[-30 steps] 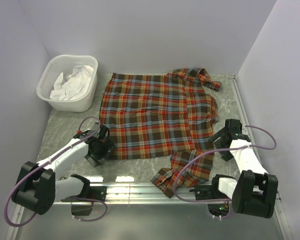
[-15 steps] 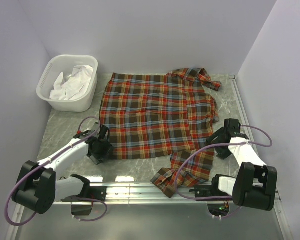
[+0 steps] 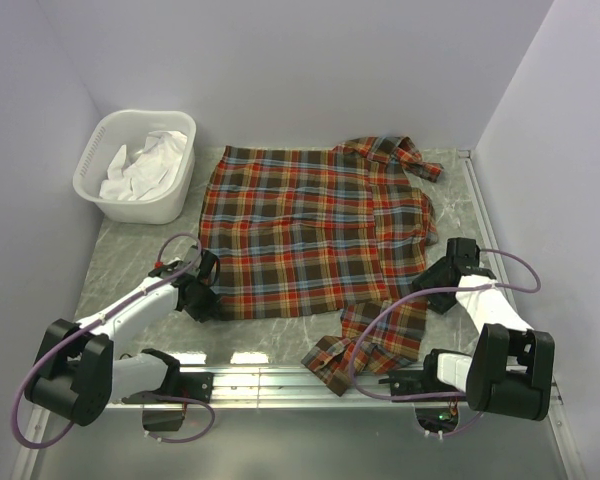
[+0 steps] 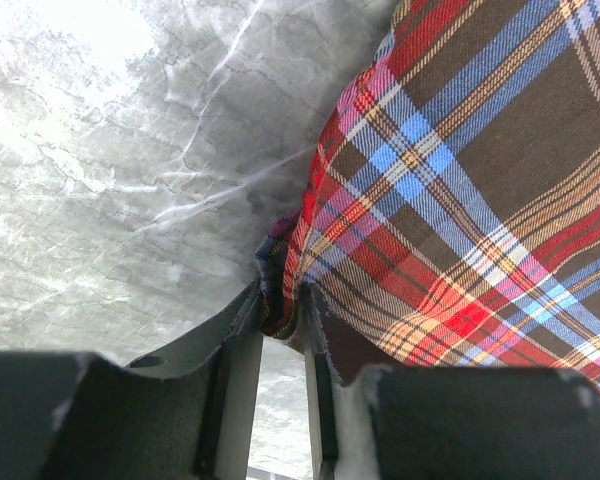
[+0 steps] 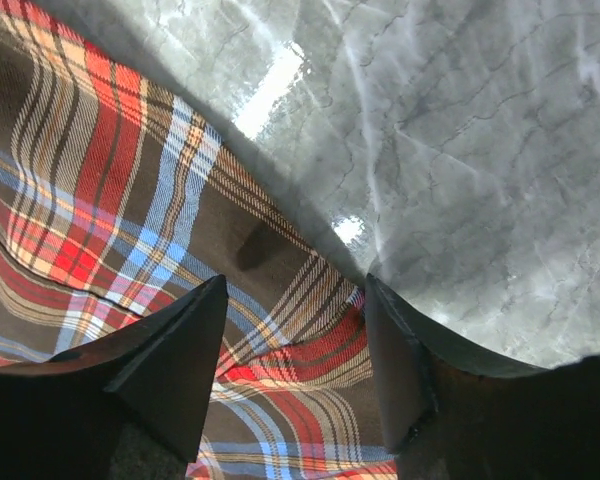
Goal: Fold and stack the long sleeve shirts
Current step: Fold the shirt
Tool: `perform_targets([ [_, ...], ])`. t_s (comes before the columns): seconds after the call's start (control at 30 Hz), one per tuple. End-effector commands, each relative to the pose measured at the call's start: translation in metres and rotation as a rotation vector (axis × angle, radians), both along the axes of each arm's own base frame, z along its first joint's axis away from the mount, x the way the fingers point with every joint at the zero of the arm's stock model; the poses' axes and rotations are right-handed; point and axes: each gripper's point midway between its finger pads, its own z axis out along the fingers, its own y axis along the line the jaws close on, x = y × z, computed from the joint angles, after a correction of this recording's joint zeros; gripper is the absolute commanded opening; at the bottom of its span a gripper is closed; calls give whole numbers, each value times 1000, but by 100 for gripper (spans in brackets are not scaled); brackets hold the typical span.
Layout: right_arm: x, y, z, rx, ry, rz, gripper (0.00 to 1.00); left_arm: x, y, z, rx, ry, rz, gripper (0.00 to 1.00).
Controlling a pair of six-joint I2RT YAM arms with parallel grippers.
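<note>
Only the left wrist view shows the left gripper (image 4: 280, 300) nipped tight on a bunched corner of the plaid flannel long sleeve shirt in red, blue and brown checks (image 4: 460, 180). From above, the gripper's own body hides that pinch. The right gripper (image 5: 295, 290) stands parted. The shirt's edge lies loose between its fingers, with the grey marble tabletop (image 5: 480, 150) just beyond. The rest of the shirt spreads flat ahead of both grippers.

left arm (image 3: 130, 312): stretched low to the near left corner of the plaid shirt (image 3: 310, 230)
left gripper (image 4: 280, 300): pinching that corner's edge
right arm (image 3: 490, 305): bent beside the shirt's right edge
right gripper (image 5: 295, 290): spread wide, straddling that edge
</note>
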Motion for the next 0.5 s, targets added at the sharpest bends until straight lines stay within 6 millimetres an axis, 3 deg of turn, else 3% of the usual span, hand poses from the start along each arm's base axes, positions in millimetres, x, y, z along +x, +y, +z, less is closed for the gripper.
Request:
perform_targets([
  [0.0, -12, 13, -11, 38, 44, 41, 63, 4, 3, -3, 22, -17, -5, 28],
  [0.17, -12, 15, -12, 31, 62, 59, 58, 4, 3, -2, 19, -22, -3, 29],
  [0.27, -12, 13, -10, 16, 57, 57, 46, 5, 6, 1, 33, -32, 0, 29],
  [0.47, -12, 5, 7, -35, 37, 64, 0, 7, 14, 14, 67, -57, 19, 27],
])
